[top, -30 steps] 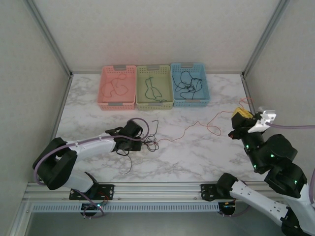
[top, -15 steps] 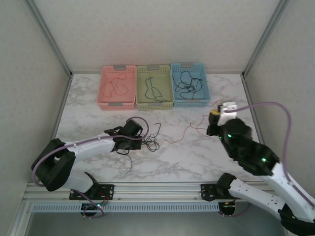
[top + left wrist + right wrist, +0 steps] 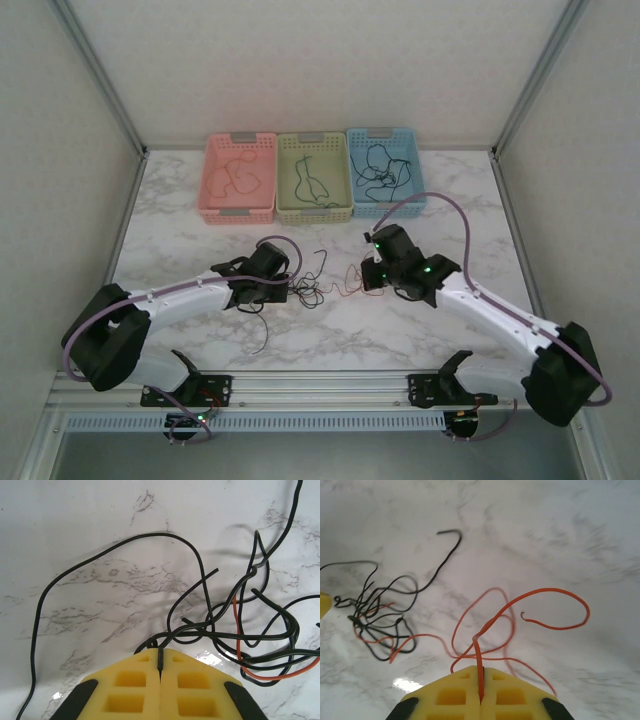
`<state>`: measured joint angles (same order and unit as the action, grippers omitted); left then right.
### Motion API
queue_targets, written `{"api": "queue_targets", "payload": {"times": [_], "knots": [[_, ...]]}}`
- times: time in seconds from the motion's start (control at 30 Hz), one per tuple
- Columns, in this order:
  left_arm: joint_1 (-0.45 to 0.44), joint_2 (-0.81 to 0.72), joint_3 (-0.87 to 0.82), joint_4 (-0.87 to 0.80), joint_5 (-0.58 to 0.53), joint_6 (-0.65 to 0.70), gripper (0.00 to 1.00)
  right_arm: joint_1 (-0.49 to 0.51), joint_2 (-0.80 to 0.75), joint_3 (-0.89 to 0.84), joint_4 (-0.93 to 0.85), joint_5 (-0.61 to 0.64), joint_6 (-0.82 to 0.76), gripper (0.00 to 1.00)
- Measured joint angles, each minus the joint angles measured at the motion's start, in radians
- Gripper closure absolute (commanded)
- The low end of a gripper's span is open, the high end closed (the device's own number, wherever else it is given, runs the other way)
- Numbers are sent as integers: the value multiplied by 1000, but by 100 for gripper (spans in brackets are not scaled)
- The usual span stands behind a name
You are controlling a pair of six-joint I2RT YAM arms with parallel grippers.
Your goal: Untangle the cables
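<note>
Two grippers are clamping shut: left gripper (image 3: 160,652) on the black cable (image 3: 160,661), right gripper (image 3: 480,674) on the red-orange cable (image 3: 478,655), with the tangle (image 3: 315,291) lying between them, nearer the left

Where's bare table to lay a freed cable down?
Table is bare right of the blue basket, left of the pink basket, and along the near edge this side of the tangle. Crowded: the tangle between the left gripper, shut on the black cable, and the right gripper, shut on the red cable.
</note>
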<state>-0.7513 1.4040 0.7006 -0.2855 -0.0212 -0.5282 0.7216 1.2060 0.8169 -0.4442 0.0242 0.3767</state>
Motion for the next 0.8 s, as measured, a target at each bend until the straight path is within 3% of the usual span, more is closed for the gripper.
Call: {"api": "queue_targets", "payload": {"times": [0.4, 0.8], "knots": [[0, 0, -16, 21, 0, -8, 100, 0, 170, -51, 244, -274, 196, 68], [0, -2, -34, 28, 0, -8, 100, 5, 256, -53, 306, -343, 264, 57]]}}
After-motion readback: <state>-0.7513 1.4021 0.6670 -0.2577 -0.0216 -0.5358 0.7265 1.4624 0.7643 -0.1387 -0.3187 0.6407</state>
